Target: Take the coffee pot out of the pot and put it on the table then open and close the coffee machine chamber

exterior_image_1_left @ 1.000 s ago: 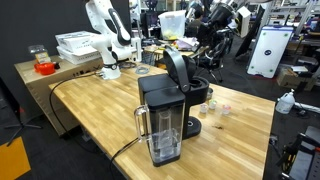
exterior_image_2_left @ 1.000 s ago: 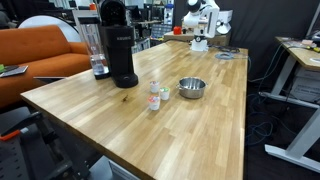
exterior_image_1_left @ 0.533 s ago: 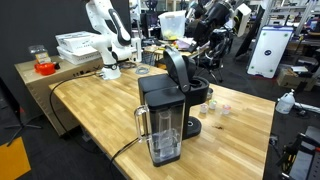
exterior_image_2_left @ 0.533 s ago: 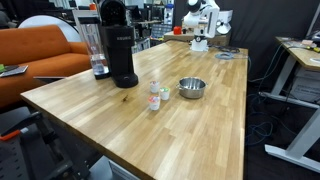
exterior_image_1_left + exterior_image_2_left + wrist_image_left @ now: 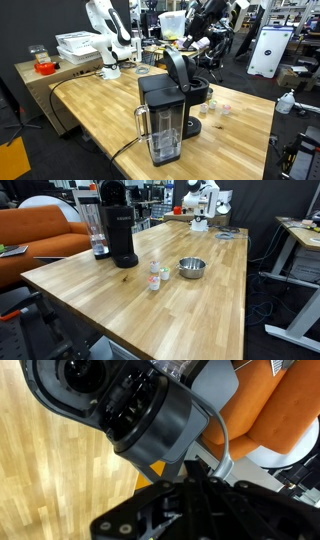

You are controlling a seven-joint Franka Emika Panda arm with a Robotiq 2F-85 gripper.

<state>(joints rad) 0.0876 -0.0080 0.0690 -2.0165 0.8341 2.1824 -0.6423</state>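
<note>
The black coffee machine (image 5: pixel 165 105) stands on the light-wood table (image 5: pixel 90 115), and it shows in both exterior views (image 5: pixel 120 235). Its rounded top chamber lid (image 5: pixel 178 66) is up. A clear water tank (image 5: pixel 160 135) sits on its side. A metal pot (image 5: pixel 191 268) stands on the table (image 5: pixel 200 310) near small cups (image 5: pixel 155 277). I cannot see a coffee pot in it. A white arm (image 5: pixel 108 40) is folded at the table's far end, well away from the machine. In the wrist view my gripper (image 5: pixel 190 472) looks shut and empty, facing the machine's open chamber.
A brown cabinet (image 5: pixel 45 80) with white boxes (image 5: pixel 75 45) stands beside the table. An orange sofa (image 5: pixel 35 235) is behind the machine. A black cord (image 5: pixel 70 85) runs over the table edge. Lab equipment fills the background.
</note>
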